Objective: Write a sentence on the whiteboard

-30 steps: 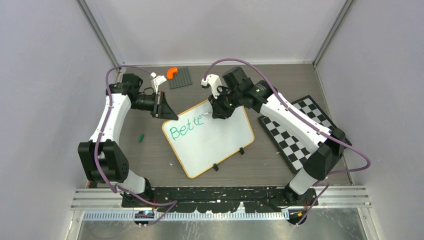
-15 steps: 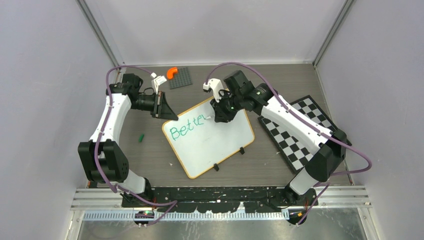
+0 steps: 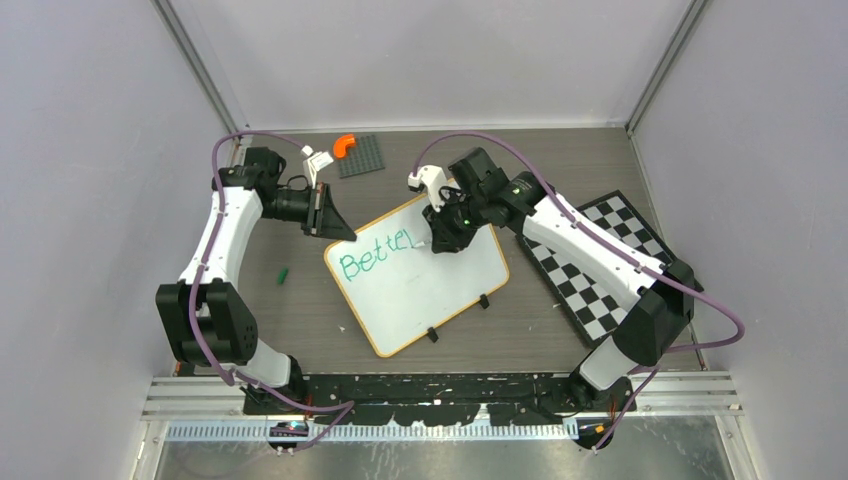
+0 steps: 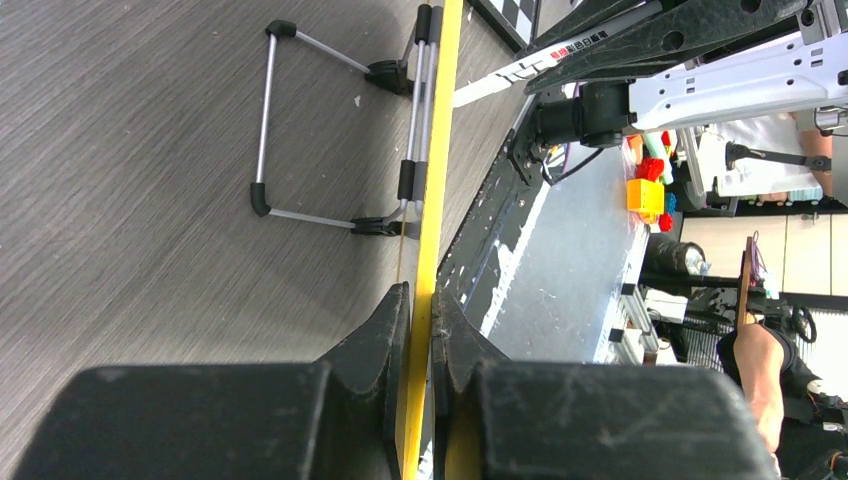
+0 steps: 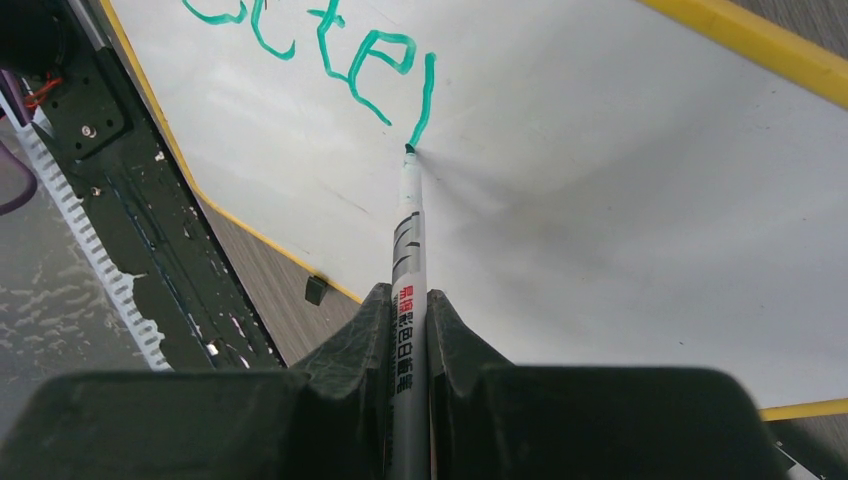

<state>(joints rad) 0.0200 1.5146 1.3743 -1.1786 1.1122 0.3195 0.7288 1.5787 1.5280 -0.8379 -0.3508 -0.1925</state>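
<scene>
The whiteboard [image 3: 440,285] lies tilted on the table, with an orange-tan rim and black clip feet. Green writing [image 3: 375,253] near its top left reads about "Bette" plus one fresh stroke. My left gripper [image 3: 335,226] is shut on the board's upper left corner; in the left wrist view its jaws pinch the yellow rim [image 4: 428,240]. My right gripper [image 3: 437,240] is shut on a grey marker [image 5: 407,250]. The marker's tip touches the board [image 5: 620,170] at the lower end of the last green stroke [image 5: 424,98].
A black-and-white checkerboard [image 3: 590,262] lies right of the whiteboard. A grey studded plate [image 3: 360,155] with an orange piece [image 3: 344,144] sits at the back. A small green cap [image 3: 283,273] lies left of the board. The board's wire stand [image 4: 330,140] shows in the left wrist view.
My right gripper moved slightly right and toward me along the board, and a new green stroke appeared after "Bette". The left arm has not moved.
</scene>
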